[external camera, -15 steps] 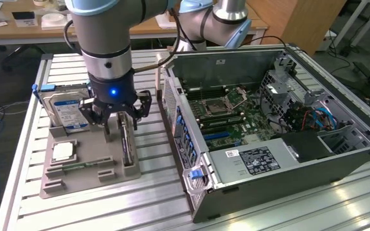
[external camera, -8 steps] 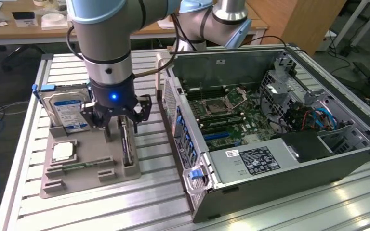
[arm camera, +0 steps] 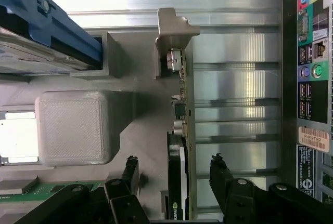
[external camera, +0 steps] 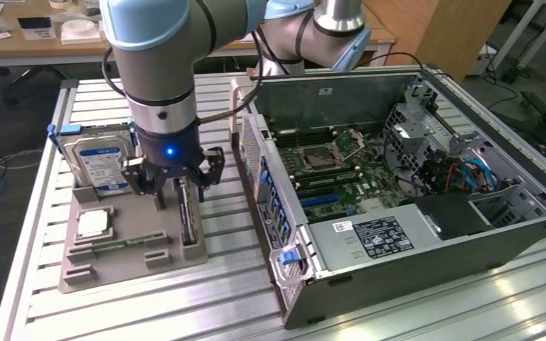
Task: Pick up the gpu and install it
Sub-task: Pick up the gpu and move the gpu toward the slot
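Observation:
The gpu point(external camera: 190, 217) stands on its long edge in a slot of the grey holder point(external camera: 136, 271), at that holder's side nearest the computer case. In the wrist view the gpu point(arm camera: 181, 125) appears edge-on: green board, dark cooler, and a pale metal bracket point(arm camera: 174, 31) at its far end. My gripper point(external camera: 180, 197) hangs low over the card and is open. One black finger point(arm camera: 130, 171) sits on the holder side of the gpu and the other finger point(arm camera: 219, 171) on the case side, both apart from it. Nothing is held.
The open computer case point(external camera: 397, 185) lies at the exterior view's right, motherboard exposed, its rear ports point(arm camera: 312, 52) close to the gpu. The holder also carries a blue-labelled hard drive point(external camera: 102, 160), a silver CPU point(external camera: 93, 224) and a memory stick point(external camera: 121, 245). All rests on a slatted aluminium table point(external camera: 443, 305).

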Action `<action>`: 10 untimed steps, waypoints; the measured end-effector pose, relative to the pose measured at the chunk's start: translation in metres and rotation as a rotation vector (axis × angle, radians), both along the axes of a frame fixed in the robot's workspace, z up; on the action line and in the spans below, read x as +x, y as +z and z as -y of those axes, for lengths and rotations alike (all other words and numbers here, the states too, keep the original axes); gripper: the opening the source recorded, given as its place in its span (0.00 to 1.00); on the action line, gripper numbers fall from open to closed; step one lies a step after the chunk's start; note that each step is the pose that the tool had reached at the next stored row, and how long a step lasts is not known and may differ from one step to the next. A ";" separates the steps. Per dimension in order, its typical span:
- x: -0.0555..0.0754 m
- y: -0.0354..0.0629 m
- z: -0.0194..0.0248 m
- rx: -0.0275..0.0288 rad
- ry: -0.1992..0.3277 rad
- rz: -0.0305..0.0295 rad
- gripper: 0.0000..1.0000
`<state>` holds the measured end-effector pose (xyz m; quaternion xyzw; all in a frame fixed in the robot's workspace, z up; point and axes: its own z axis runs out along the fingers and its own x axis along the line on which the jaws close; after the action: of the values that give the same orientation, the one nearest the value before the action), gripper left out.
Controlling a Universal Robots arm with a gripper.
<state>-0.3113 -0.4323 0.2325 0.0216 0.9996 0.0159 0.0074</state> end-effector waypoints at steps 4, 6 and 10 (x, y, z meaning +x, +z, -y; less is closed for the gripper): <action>0.000 -0.0073 0.0001 0.0001 0.013 -0.0006 0.66; 0.000 -0.0105 0.0001 0.0001 0.014 -0.0007 0.66; 0.000 -0.0170 0.0001 0.0000 0.014 -0.0008 0.66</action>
<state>-0.3112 -0.4324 0.2155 0.0148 0.9997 0.0159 0.0070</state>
